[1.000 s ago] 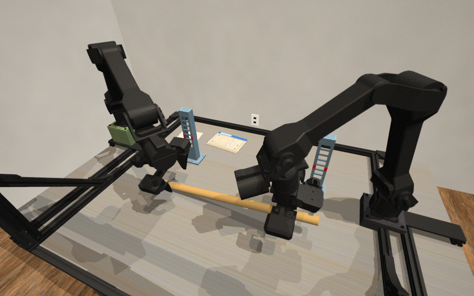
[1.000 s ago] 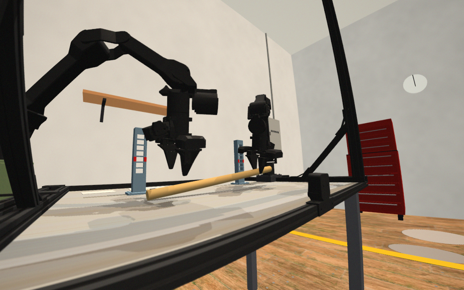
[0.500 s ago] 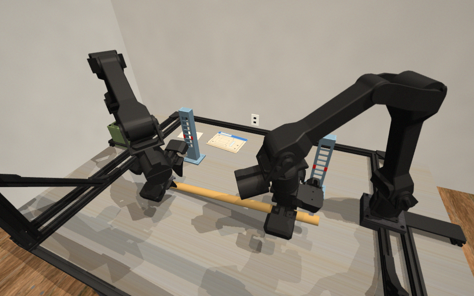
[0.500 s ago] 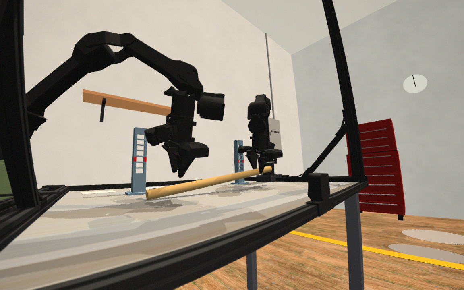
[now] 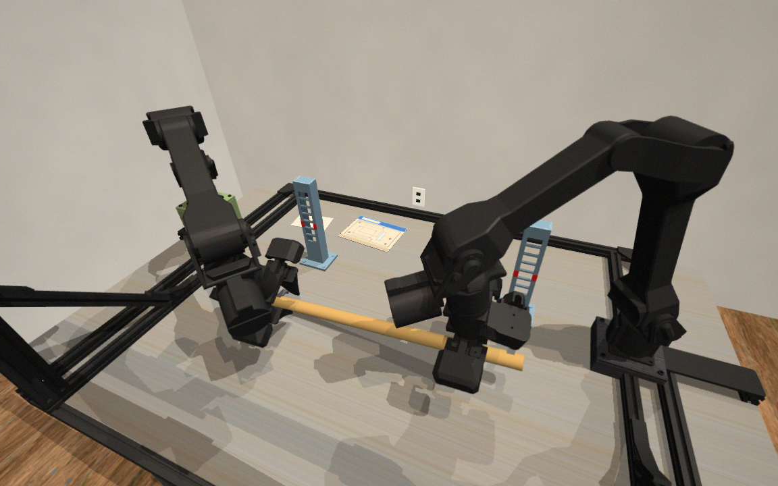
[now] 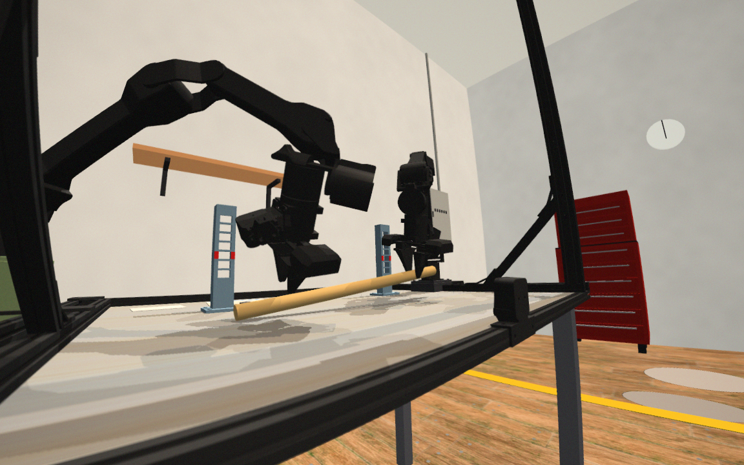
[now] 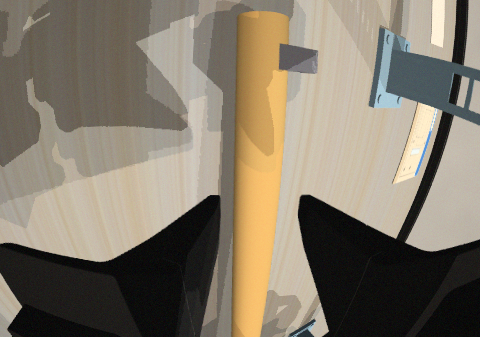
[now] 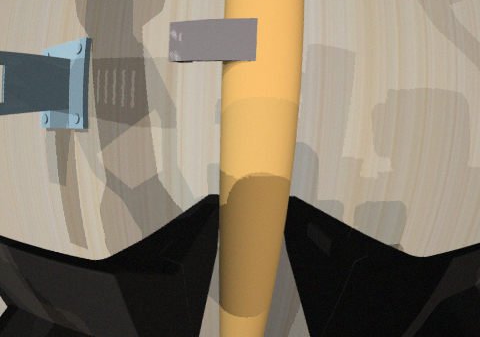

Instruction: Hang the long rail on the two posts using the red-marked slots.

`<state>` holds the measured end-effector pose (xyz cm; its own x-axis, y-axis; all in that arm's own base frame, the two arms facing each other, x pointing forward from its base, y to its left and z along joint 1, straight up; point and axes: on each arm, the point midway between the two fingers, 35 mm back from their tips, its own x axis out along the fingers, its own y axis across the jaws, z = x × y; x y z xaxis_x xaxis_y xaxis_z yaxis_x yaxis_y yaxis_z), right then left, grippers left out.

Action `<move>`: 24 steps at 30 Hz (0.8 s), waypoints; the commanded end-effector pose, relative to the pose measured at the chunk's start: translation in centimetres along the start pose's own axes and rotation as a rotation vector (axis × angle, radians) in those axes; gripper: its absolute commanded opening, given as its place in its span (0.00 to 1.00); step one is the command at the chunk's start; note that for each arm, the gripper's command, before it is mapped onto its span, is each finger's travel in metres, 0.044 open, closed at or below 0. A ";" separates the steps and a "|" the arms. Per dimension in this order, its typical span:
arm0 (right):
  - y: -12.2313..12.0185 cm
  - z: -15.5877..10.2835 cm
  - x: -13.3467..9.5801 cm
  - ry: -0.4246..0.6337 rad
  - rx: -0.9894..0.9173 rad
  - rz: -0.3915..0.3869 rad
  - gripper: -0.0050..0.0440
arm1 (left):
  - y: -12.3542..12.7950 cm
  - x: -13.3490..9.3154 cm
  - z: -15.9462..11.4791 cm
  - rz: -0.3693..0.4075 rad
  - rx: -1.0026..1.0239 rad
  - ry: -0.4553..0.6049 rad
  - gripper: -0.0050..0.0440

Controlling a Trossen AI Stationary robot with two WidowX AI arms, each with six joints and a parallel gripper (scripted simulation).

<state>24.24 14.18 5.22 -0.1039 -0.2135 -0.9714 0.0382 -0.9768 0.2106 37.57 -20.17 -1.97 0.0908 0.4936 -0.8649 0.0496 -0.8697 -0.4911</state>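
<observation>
Long rail (image 5: 367,323) (image 6: 328,293) (image 7: 257,177) (image 8: 260,127), inboard of counter's (image 5: 295,447) (image 6: 236,376) (image 7: 170,177) (image 8: 345,67) wall-side edge: right jaws grasping it, left jaws released; pick-up stage, left grip due next.

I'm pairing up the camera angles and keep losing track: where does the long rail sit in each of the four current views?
Top: the long rail slants across the centre, down to the right.
Exterior: centre, rising rightward.
Left wrist: upright, mid-picture, between the fingertips.
Right wrist: upright, mid-picture, between the fingertips.
Shared landmark: a blue post, though not surely the same one.
</observation>
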 end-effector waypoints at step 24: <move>0.0 -0.1 0.0 0.005 -0.011 0.002 0.10 | 0.6 2.8 0.1 -0.079 0.011 0.013 0.43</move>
<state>24.25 14.17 5.22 -0.1037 -0.2132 -0.9715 0.0389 -0.9769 0.2103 37.87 -19.82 -4.01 0.1060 0.5536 -0.8260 0.0501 -0.8326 -0.5516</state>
